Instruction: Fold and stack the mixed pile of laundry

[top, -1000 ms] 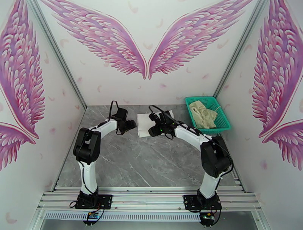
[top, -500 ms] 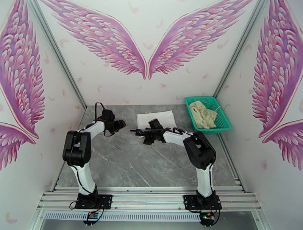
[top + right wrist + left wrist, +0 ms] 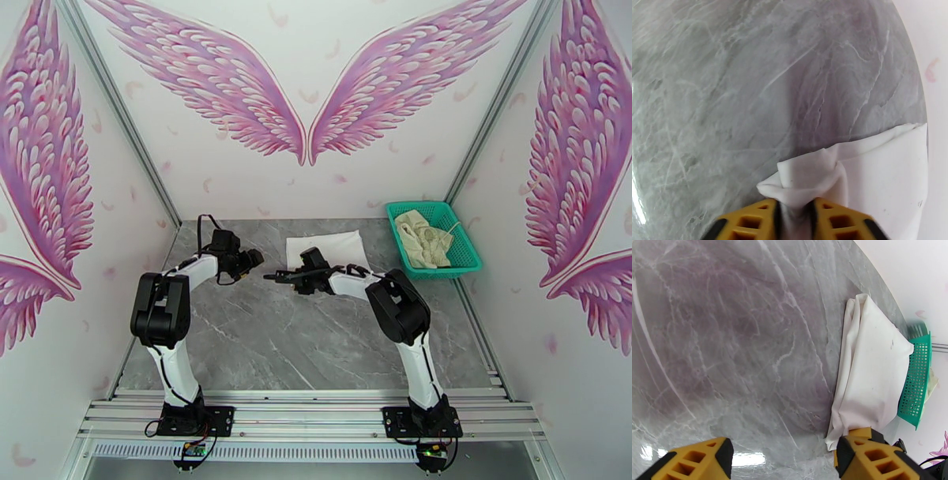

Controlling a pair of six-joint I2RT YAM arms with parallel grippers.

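A folded white garment (image 3: 332,245) lies flat at the back middle of the table. My right gripper (image 3: 294,273) sits at its front left corner. In the right wrist view the yellow fingers (image 3: 837,221) are shut on a bunched corner of the white garment (image 3: 809,177), which spreads off to the right. My left gripper (image 3: 254,259) hovers to the left of the garment, apart from it. Its fingers (image 3: 699,459) stand wide open over bare table, with the white garment (image 3: 873,370) ahead on the right. A cream-beige garment (image 3: 423,237) lies crumpled in the basket.
The teal mesh basket (image 3: 468,254) stands at the back right corner, just right of the white garment; its wall (image 3: 916,386) stands clear of the cloth's far edge. Grey marble tabletop (image 3: 300,339) stretches across the front. Walls close in on three sides.
Both arms moved to the left near the white garment. My right gripper then shut on the garment's front left corner. The left gripper stayed open.
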